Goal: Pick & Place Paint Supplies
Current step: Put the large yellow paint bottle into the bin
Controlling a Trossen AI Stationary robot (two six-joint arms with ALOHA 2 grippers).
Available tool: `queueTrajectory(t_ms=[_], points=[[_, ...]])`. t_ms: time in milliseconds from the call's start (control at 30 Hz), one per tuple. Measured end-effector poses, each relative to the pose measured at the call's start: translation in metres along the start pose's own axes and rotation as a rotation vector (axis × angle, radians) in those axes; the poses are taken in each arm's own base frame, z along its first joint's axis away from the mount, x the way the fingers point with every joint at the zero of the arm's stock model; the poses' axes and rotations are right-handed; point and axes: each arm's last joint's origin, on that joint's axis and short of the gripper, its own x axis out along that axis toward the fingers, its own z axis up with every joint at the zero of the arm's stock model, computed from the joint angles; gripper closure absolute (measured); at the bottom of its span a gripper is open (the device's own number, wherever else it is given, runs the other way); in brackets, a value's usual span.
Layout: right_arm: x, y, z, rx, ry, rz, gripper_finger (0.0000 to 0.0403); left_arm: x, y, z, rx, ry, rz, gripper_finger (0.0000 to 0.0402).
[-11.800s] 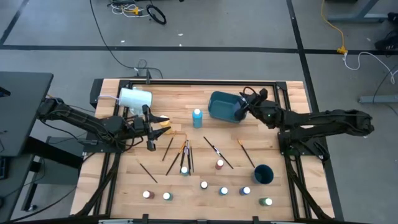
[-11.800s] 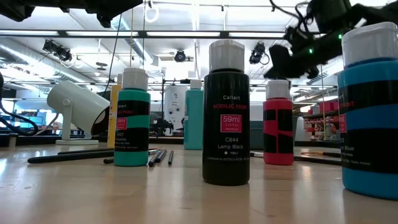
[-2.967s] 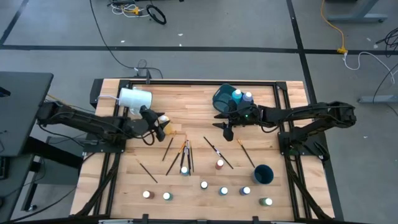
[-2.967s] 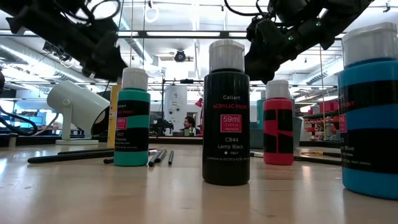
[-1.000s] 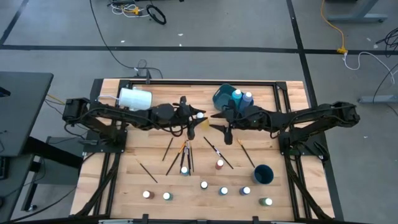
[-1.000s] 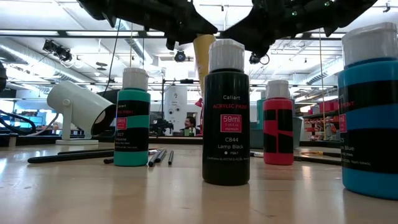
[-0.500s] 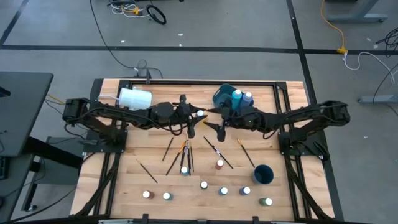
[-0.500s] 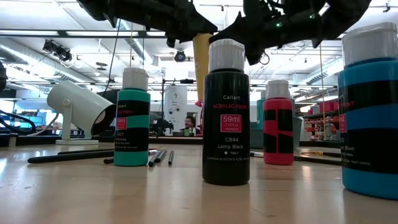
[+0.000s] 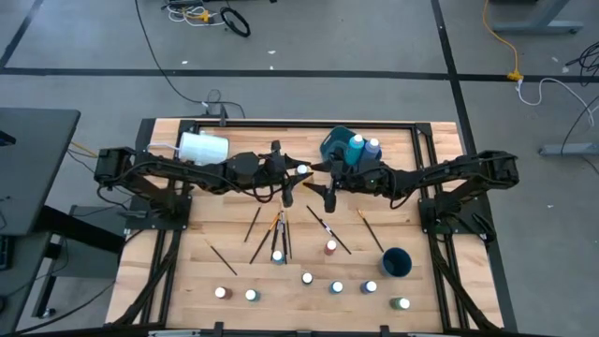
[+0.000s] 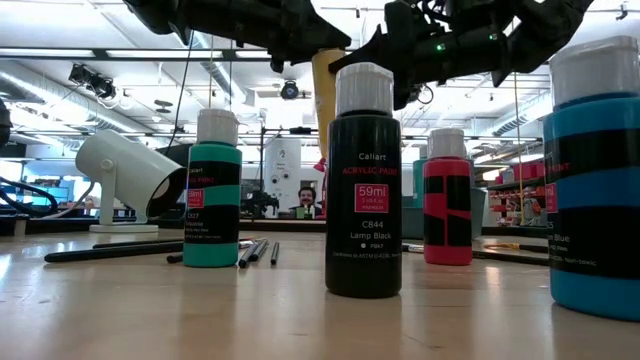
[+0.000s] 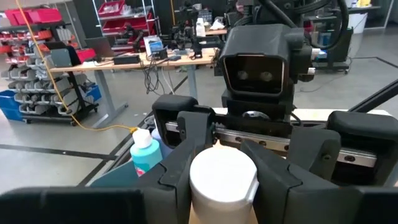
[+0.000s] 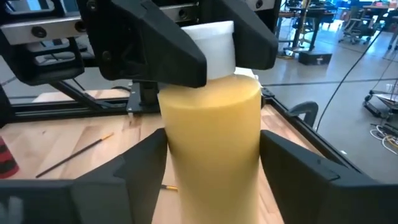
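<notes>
Right wrist view: the yellow bottle [image 12: 210, 130] stands upright between the right gripper [image 12: 208, 177]'s spread fingers, apparently untouched, at its twelve o'clock; the left gripper [image 11: 224, 168] clamps its white cap [image 11: 222, 180] above the table's middle.

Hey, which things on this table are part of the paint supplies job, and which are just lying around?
Job: yellow bottle held by left gripper, right gripper beside it; small paint bottles; brushes; blue bottle in teal bin.
Lying about: white lamp; dark cup.
</notes>
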Motion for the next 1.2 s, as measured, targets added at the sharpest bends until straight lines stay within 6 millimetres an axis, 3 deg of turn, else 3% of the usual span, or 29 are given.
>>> queueTrajectory(t_ms=[200,433,567,700,833,933,1033,1200], points=[[0.000,-0.002,-0.001,0.002,0.006,0.067,0.0204,0.000,0.001,0.006,-0.011,-0.058,-0.002,0.0263],[0.001,-0.004,-0.001,0.005,0.005,0.044,0.0210,0.000,0.000,0.010,0.070,-0.091,-0.044,0.0297],[0.000,-0.005,0.000,0.003,0.007,0.034,0.0210,-0.004,0.004,0.013,0.136,-0.080,0.070,0.0300],[-0.007,-0.007,0.007,-0.032,0.020,-0.009,0.0210,-0.022,0.013,0.028,0.173,-0.037,0.172,0.0277],[-0.021,-0.011,0.025,-0.053,-0.012,-0.098,0.0210,-0.046,0.017,0.040,0.174,0.015,0.130,0.0239],[-0.034,-0.013,0.042,-0.035,-0.080,-0.123,0.0210,-0.055,0.019,0.038,0.162,0.081,0.073,0.0209],[-0.042,-0.013,0.054,0.008,-0.151,-0.112,0.0210,-0.051,0.018,0.033,0.125,0.095,-0.054,0.0183],[-0.045,-0.011,0.061,0.057,-0.205,-0.017,0.0208,-0.022,0.011,0.011,0.078,0.103,-0.139,0.0159]])
